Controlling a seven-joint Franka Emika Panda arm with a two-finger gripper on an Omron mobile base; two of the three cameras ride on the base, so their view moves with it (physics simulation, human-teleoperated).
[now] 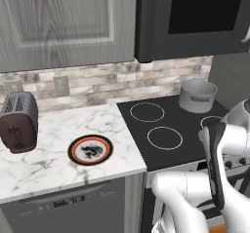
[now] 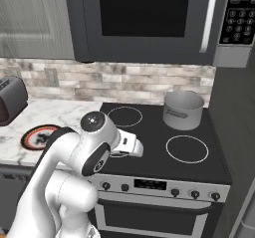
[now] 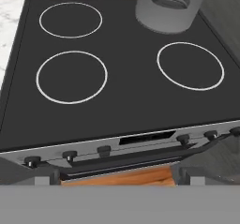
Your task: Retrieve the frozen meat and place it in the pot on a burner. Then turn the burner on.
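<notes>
Pot point(image 1: 197, 95): short, wide grey metal cylinder with a small side handle, standing on the back right burner of the stove point(image 1: 171, 125); its inside cannot be seen from these angles.

Toaster point(image 1: 18, 122): brown and silver, rounded box, at the far left of the bench point(image 1: 53, 154) near the tiled wall.

Plate point(image 1: 90, 149): round, black-and-red rim, dark print at its centre, lying flat on the white marbled bench near its front edge, well apart from the toaster.

Stove: flat black glass top with thin white burner rings; the two left rings and the front right ring point(image 3: 190, 66) are bare. A row of dark knobs point(image 3: 183, 138) runs along the front panel.

Microwave point(image 2: 144, 18): dark, glossy, hung above the stove.

Arm point(image 2: 79, 157): white, smooth, folded before the stove front; its hand hangs over the stove's front edge. The jaws can be made out in the pictures; they stand spread wide.
</notes>
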